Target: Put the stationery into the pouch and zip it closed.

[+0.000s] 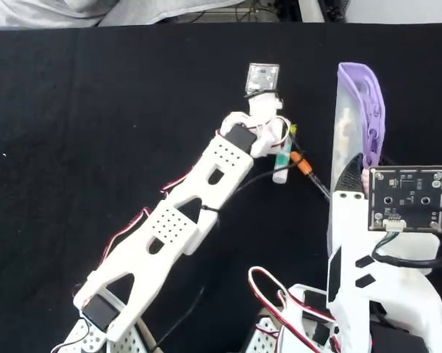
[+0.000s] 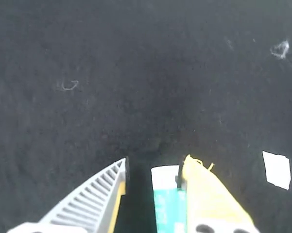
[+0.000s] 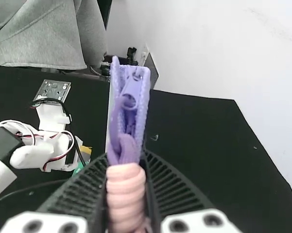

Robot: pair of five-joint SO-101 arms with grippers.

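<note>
A purple pouch (image 1: 361, 103) stands upright on its edge at the right of the table, and my right gripper (image 3: 126, 160) is shut on its near end, where a pink coiled part (image 3: 126, 191) sits between the fingers. The pouch's zipper edge (image 3: 129, 97) faces the wrist camera. My left gripper (image 2: 153, 167) hangs low over the black cloth, open. A white and teal stick (image 2: 166, 199) lies between its fingers, against the yellow-taped finger (image 2: 204, 194), with a gap to the other finger. From above, this stick (image 1: 282, 159) lies just left of the pouch, beside an orange pen (image 1: 302, 163).
Black cloth (image 1: 95, 132) covers the table. A dark pen or cable (image 1: 320, 185) runs from the orange pen toward the right arm's base. A small white scrap (image 2: 276, 169) lies on the cloth near the left gripper. Grey fabric (image 1: 59, 11) lies beyond the far edge.
</note>
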